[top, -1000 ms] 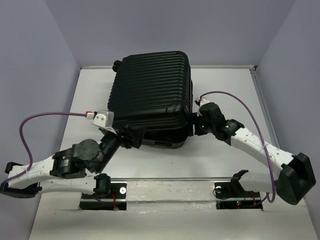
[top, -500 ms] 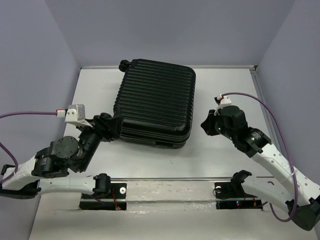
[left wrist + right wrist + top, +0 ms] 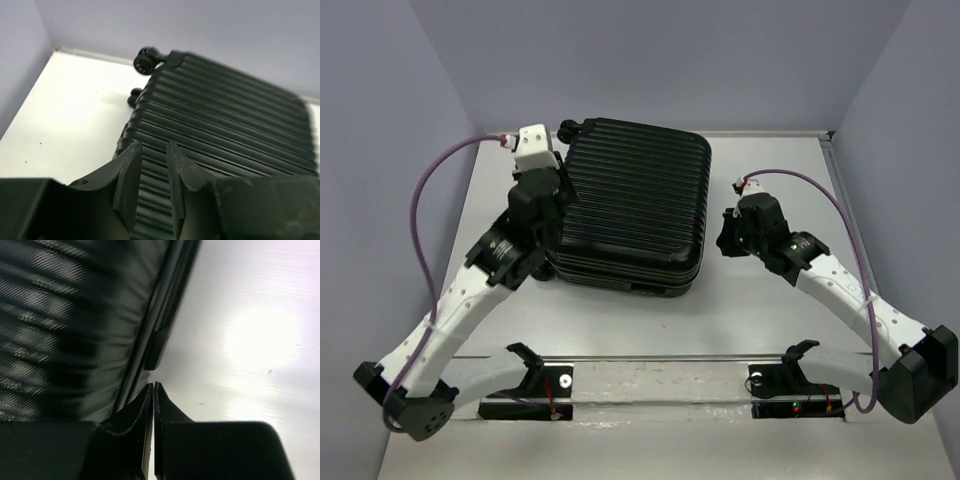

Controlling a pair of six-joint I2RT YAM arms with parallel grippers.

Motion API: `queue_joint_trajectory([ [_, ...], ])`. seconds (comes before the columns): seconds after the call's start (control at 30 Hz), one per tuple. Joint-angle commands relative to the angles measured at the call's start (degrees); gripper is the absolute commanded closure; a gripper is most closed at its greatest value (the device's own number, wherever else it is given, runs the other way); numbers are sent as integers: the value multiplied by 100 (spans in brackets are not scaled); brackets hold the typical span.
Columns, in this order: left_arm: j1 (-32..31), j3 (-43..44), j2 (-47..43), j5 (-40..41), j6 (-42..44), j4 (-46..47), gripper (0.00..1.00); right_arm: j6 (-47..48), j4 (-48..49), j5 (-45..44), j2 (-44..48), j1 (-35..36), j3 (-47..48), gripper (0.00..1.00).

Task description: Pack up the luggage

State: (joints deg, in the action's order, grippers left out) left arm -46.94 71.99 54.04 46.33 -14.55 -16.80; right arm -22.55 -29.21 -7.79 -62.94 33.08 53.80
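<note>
Luggage (image 3: 630, 205) lies closed, contents hidden; left gripper (image 3: 154, 148) slightly parted, right gripper (image 3: 153, 386) pinched together.

Luggage (image 3: 632, 205) flat on table (image 3: 770, 320)

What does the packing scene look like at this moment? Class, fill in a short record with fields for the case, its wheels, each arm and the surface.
case: luggage, black, ribbed shell, closed, lying flat
wheels: caster wheels at its far left corner
left arm: left gripper at the luggage's left edge, fingers slightly apart, holding nothing
right arm: right gripper beside the luggage's right side, fingers together, holding nothing
surface: white table
</note>
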Motion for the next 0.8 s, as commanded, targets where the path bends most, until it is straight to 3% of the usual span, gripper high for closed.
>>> queue_joint_trajectory([
  [0.0,2052,-27,545,-2256,66,538,64,180,548,128,-122,-477,140,92],
  [0.03,2544,104,920,-3025,-12,424,69,241,583,259,-235,-661,122,93],
  [0.07,3445,140,1124,-3416,-126,405,72,268,662,287,-306,-715,139,93],
  [0.1,3776,88,1439,-3872,-197,466,78,312,680,313,-455,-715,148,93],
  [0.2,4517,-96,1802,-4253,-513,677,83,347,767,375,-710,-838,253,93],
  [0.33,4588,-430,2601,-4606,-593,845,86,417,917,419,-1429,-891,744,93],
  [0.47,4562,-773,2787,-4922,-549,749,94,505,1014,445,-1984,-891,1262,93],
  [0.6,4369,-1186,2525,-4714,-243,467,94,541,1040,620,-2932,-944,1940,93],
  [0.77,3753,-2100,1980,-4606,-119,274,94,637,1348,1849,-3707,-944,2600,90],
])
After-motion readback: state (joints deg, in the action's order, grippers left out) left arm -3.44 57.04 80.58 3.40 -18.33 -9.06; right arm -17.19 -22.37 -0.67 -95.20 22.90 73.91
